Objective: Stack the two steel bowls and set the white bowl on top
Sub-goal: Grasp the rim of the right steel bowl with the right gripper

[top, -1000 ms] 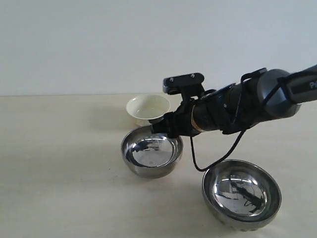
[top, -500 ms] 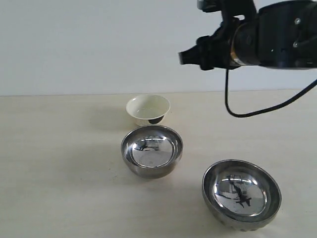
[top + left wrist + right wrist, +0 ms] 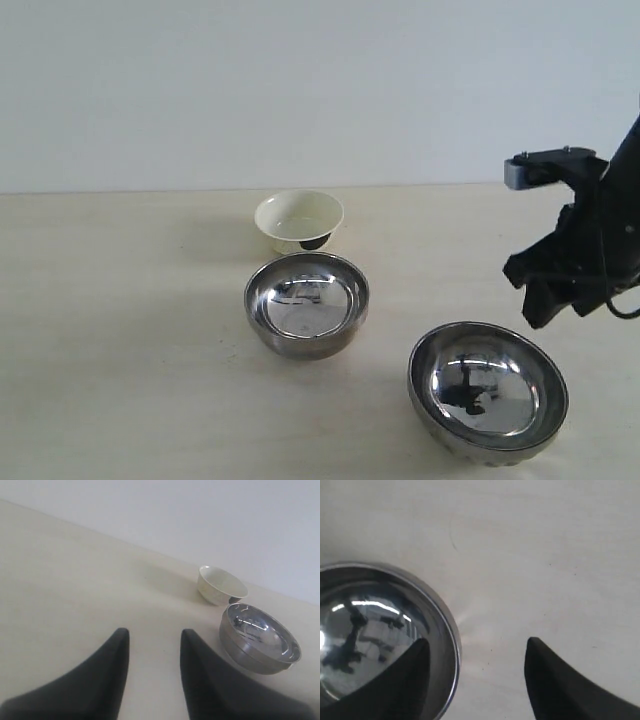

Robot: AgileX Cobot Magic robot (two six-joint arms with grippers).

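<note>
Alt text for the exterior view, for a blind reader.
Three unstacked bowls on a pale table: white bowl at the back, steel bowl before it, second steel bowl nearer right. The right tool hangs above that last one.

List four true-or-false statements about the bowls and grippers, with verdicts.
1. One steel bowl sits inside the other. False: the middle steel bowl and the near steel bowl stand apart.
2. The white bowl sits empty beyond the middle steel bowl. True.
3. The right gripper grips a bowl. False: it is open, holding nothing, by the near steel bowl's rim.
4. The left gripper is open. True.
</note>
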